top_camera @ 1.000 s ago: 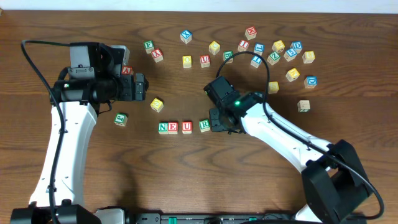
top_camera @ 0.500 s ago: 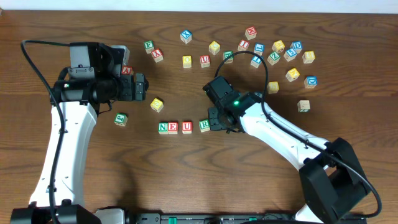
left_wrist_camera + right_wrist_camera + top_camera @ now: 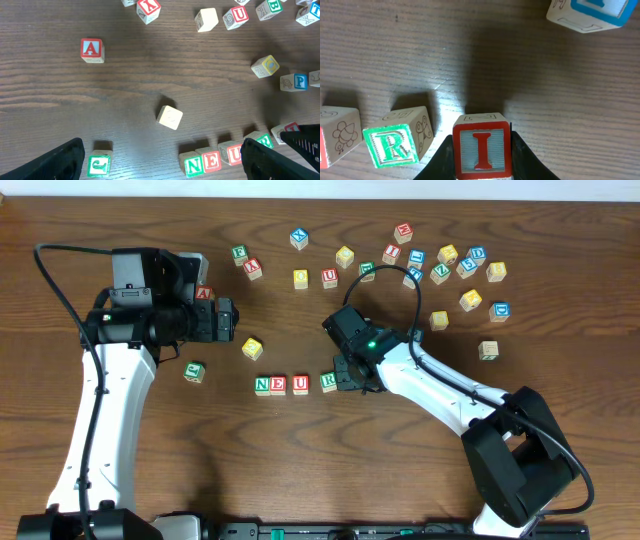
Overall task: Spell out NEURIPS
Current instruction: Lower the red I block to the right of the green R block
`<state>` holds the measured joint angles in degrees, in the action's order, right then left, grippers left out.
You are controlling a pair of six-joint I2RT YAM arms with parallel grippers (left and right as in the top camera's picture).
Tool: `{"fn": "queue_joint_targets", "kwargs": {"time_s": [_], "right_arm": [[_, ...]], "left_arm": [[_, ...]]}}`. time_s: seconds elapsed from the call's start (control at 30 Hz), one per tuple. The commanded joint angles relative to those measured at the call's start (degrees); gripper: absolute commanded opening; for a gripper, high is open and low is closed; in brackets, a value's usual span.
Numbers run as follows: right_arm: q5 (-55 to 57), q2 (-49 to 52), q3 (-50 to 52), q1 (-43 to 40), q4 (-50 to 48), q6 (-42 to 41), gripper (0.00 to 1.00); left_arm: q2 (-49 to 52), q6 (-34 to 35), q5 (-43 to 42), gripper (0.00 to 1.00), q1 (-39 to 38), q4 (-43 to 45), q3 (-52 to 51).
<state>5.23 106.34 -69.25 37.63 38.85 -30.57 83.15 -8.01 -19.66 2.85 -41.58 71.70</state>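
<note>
Jaws of my right gripper (image 3: 482, 167) clamp the I cube (image 3: 481, 147) beside the NEUR row (image 3: 295, 384); left gripper (image 3: 232, 319) gapes; two letters follow.

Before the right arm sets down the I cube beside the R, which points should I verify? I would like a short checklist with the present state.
1. I cube held by the right end effector: ok.
2. N cube, E cube, U cube, R cube in order in one line: ok.
3. No other cube between R cube and I cube: ok.
4. I cube touching the table or not: cannot tell.
5. Left end effector open, away from these cubes: ok.
6. P cube lying loose for the following step: ok.
</note>
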Motion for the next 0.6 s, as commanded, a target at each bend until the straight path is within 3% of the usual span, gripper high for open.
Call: {"fn": "queue_joint_targets", "kwargs": {"time_s": [0.0, 0.57], "right_arm": [[1.7, 0.4, 0.0, 0.0, -0.6, 0.0, 0.08], [2.4, 1.7, 0.0, 3.7, -4.0, 0.6, 0.07]], "left_arm": [[0.1, -1.2, -0.9, 0.98, 0.1, 0.0, 1.3], [0.1, -1.2, -0.9, 0.98, 0.1, 0.0, 1.3]]}}
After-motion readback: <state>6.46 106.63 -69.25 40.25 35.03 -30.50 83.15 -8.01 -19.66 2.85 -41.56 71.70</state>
